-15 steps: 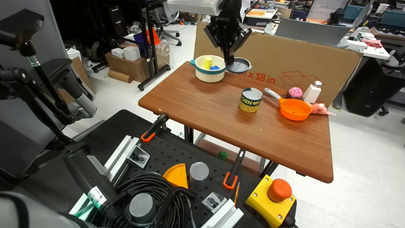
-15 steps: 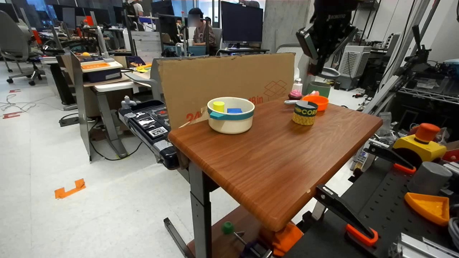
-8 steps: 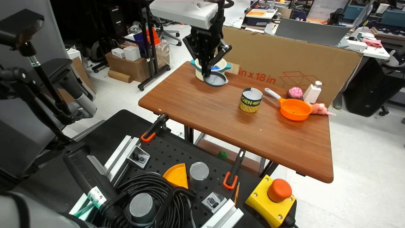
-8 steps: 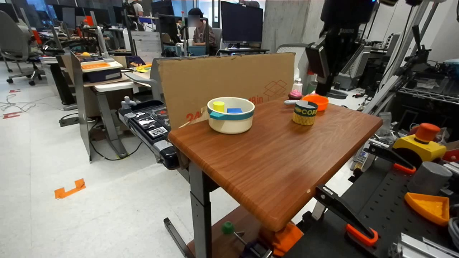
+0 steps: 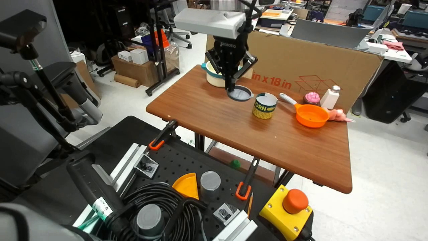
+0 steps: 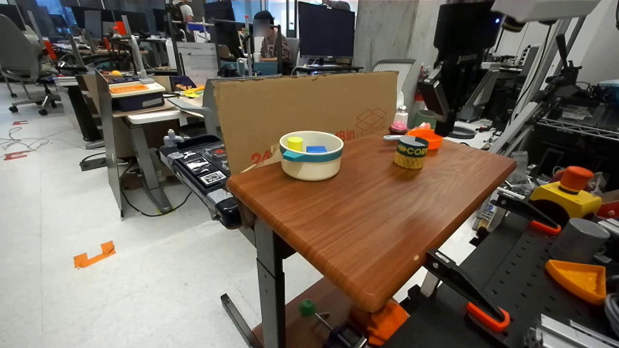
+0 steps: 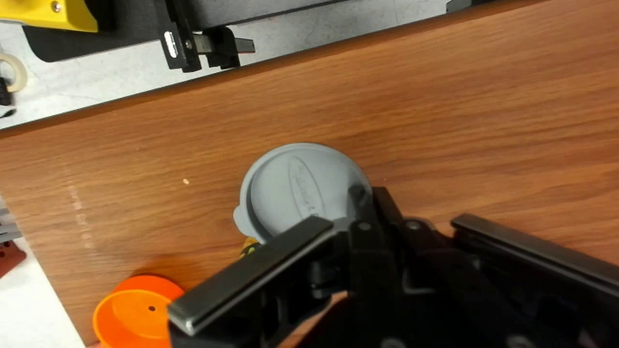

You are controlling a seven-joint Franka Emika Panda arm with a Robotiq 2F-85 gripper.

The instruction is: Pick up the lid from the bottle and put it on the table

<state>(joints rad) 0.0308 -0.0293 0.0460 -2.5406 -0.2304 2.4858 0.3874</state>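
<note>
Holds the lid [image 5: 241,94] by its rim in the tightly pinched claw [image 5: 230,88], hanging over the desk [image 5: 200,110] between its two long edges. Appears to be in the carrying step: on the way to the uncovered can [image 5: 263,110], not yet set down. Next, probably calls for lowering onto the can's open top, keeping level, then easing the claw apart. The claw is still roughly a hand's width above the desk.

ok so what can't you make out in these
In an exterior view: part of the pot, behind the gripper.
Wrist view: most of the corn can, hidden by the lid and gripper.
Wrist view: the lid's lettering, too blurred to read.
Wrist view: orange pan, cut off by the bottom edge.
</note>
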